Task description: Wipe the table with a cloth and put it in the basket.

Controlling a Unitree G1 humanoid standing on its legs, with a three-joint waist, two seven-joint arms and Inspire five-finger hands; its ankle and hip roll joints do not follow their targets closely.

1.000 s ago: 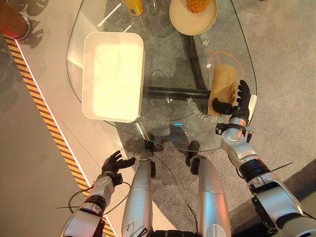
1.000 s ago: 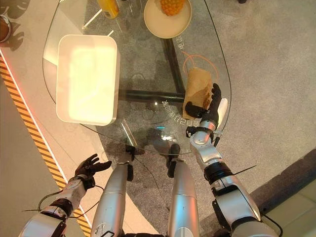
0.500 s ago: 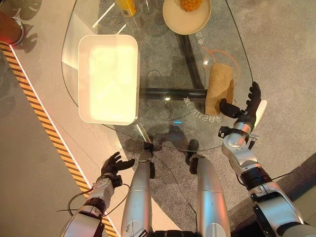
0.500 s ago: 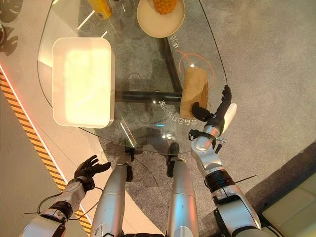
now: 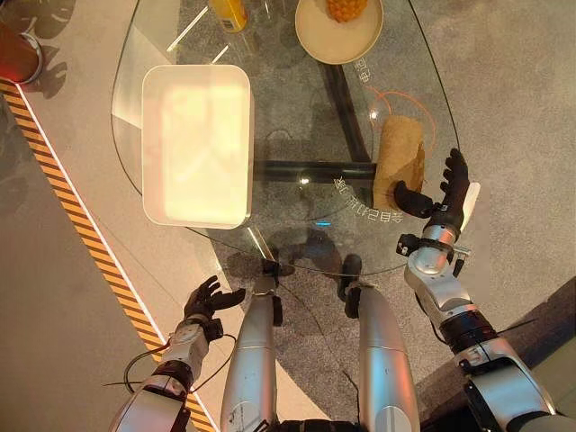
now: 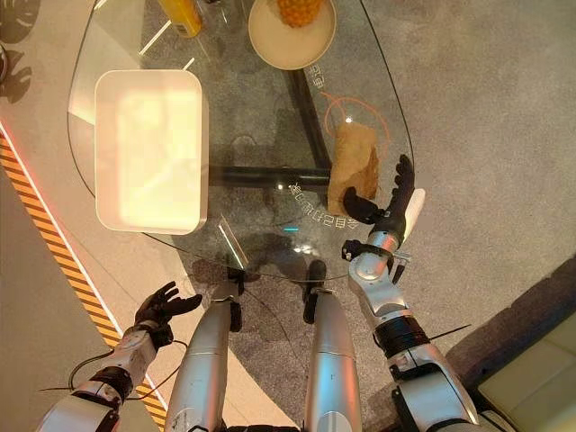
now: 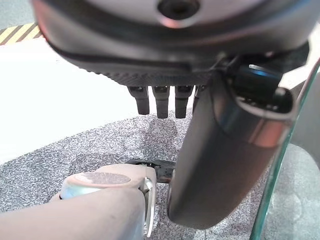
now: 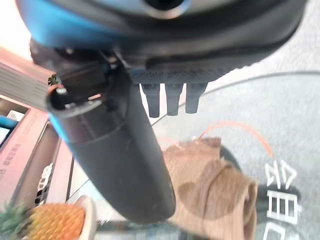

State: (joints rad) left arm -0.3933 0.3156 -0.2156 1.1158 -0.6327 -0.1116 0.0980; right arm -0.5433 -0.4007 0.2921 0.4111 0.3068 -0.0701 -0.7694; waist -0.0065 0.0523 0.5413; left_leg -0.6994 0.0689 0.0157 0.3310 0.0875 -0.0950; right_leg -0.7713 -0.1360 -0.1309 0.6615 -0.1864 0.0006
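A brown cloth (image 5: 399, 155) lies bunched in a long strip on the glass table (image 5: 306, 108), near its right edge. My right hand (image 5: 443, 196) is open just right of the cloth's near end, with its thumb (image 5: 407, 195) over that end and its fingers (image 5: 455, 171) straight beside the table's edge. The right wrist view has the cloth (image 8: 215, 192) lying past the thumb. The white basket (image 5: 151, 135) stands on the table's left half with nothing in it. My left hand (image 5: 205, 299) hangs open at about the table's height, just off its near left edge.
At the table's far edge are a round plate (image 5: 317, 40) holding a pineapple (image 5: 345, 7) and an orange bottle (image 5: 231, 11). A yellow-and-black striped line (image 5: 81, 225) runs along the floor on the left. The table's dark frame (image 5: 315, 167) shows through the glass.
The view has shifted a little. My right hand drew off to the right of the cloth, then came back slightly so the thumb is over its near end. The cloth stays put.
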